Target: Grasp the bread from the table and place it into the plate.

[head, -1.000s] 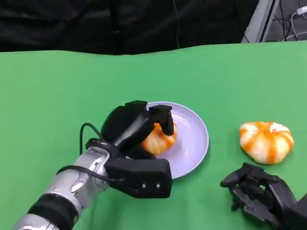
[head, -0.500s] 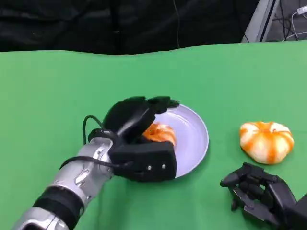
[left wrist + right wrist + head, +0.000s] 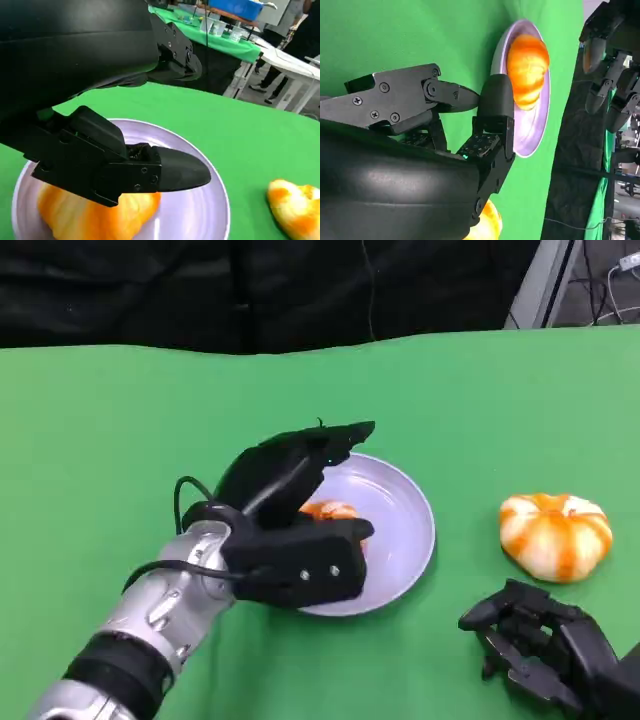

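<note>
Head view: bread (image 3: 335,512) lies in the plate (image 3: 405,525), left hand (image 3: 290,515) fingers (image 3: 345,435) spread above; withdrawal comes next.

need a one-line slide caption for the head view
Left robot hand open above an orange-and-white bread roll lying in the round lavender plate; a second roll lies on the green table.

Left hand (image 3: 300,505) hovers spread over the plate (image 3: 405,540), blocking its near-left side; the plate's right rim and far side lie open. A second bread (image 3: 555,535) sits right of the plate, just beyond the right hand (image 3: 540,645), green table (image 3: 120,430) bare elsewhere
</note>
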`<state>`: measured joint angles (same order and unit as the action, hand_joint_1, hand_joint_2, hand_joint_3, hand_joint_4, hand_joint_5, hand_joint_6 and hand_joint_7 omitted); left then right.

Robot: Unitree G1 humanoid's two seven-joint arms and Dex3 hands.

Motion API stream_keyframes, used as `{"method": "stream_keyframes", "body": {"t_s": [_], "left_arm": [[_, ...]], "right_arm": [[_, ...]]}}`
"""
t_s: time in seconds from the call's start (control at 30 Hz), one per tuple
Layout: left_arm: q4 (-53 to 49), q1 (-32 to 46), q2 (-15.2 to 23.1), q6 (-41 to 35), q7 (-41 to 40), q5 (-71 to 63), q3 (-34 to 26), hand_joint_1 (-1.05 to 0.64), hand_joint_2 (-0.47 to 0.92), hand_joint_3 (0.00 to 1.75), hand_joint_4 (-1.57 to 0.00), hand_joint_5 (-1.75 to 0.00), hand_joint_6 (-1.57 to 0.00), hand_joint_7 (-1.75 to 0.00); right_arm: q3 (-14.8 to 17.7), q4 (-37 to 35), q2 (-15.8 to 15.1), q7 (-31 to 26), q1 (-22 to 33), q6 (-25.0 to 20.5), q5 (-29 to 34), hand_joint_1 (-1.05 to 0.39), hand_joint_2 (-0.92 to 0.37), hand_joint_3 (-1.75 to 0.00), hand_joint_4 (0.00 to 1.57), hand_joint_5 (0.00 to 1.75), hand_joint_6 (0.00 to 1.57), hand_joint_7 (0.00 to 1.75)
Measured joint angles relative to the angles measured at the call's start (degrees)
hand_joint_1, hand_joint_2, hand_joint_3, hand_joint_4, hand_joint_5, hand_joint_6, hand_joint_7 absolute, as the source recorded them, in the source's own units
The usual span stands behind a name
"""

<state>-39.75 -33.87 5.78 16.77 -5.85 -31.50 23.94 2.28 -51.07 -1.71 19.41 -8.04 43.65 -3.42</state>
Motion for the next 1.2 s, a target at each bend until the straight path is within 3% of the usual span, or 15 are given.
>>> {"method": "stream_keyframes", "body": {"t_s": [0.33, 0.63, 0.93, 1.2], "left_arm": [[10.5, 6.9, -0.6, 0.3, 12.5, 18.8, -9.2, -0.86, 0.92, 0.67, -0.28, -0.03, -0.24, -0.01], [18.7, 15.3, -4.2, -0.5, 27.8, 45.3, -20.1, -0.80, 0.92, 0.51, -0.39, -0.04, -0.34, -0.03], [22.4, 23.9, -6.1, -0.5, 33.2, 54.8, -26.4, -0.76, 0.92, 0.43, -0.50, -0.05, -0.42, -0.03], [19.3, 29.4, -6.3, 4.3, 41.4, 61.0, -33.1, -0.70, 0.92, 0.41, -0.56, -0.04, -0.48, -0.04]], "right_arm": [[0.0, -0.4, 0.0, 0.1, -0.3, 0.0, 0.0, -0.25, -0.92, -0.48, 0.66, 1.75, 0.76, 1.00], [0.0, -0.8, 0.0, -0.2, -0.5, 0.4, 0.2, -0.26, -0.92, -0.47, 0.66, 1.75, 0.76, 1.02], [-0.2, -1.2, 0.0, -0.8, -0.7, 0.6, 0.4, -0.28, -0.92, -0.45, 0.65, 1.75, 0.76, 1.05], [-0.3, -1.2, -0.1, -0.6, -0.6, 0.7, 0.3, -0.27, -0.92, -0.46, 0.66, 1.74, 0.76, 1.05]]}}
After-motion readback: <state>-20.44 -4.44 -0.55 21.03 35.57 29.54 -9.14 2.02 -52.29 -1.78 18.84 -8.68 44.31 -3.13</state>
